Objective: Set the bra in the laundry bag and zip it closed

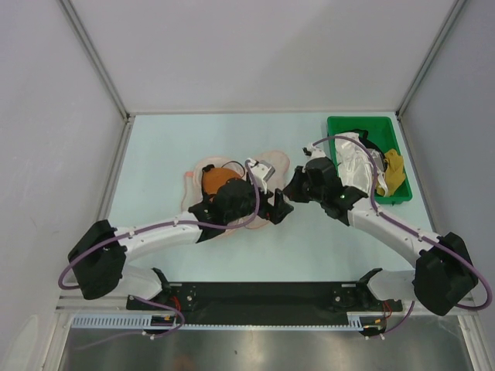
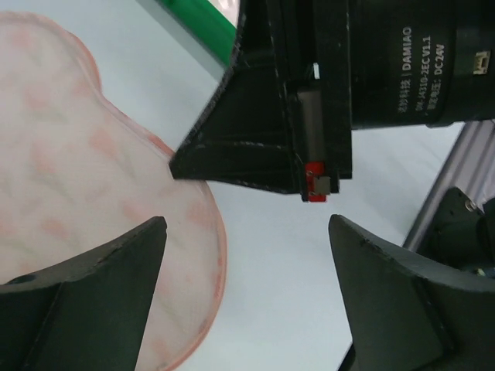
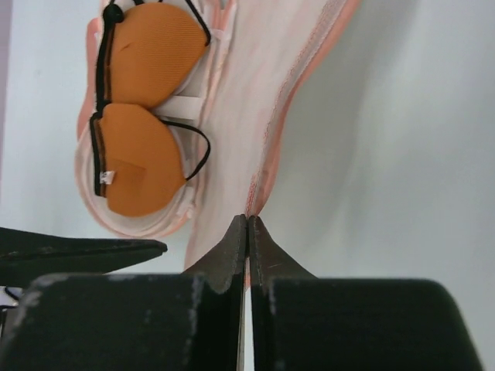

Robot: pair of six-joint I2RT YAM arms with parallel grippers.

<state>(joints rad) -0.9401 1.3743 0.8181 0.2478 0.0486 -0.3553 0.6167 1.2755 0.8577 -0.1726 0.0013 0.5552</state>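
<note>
The laundry bag (image 1: 275,161) lies open mid-table, pale pink with orange speckles. The orange bra (image 1: 215,179) with black straps sits in its left half; in the right wrist view both its cups show there. My right gripper (image 3: 247,222) is shut on the zip edge of the bag's raised flap (image 3: 251,85); in the top view it (image 1: 292,188) is at the bag's right rim. My left gripper (image 2: 247,232) is open and empty just below the right gripper, beside a speckled lobe of the bag (image 2: 69,178); in the top view it (image 1: 280,205) is at the bag's near right edge.
A green bin (image 1: 332,124) at the back right holds white cloth (image 1: 352,166) and a yellow item (image 1: 394,171). Its edge (image 2: 197,23) shows in the left wrist view. The right gripper's black body (image 2: 309,100) hangs close above the left fingers. Cell walls stand left, right and behind.
</note>
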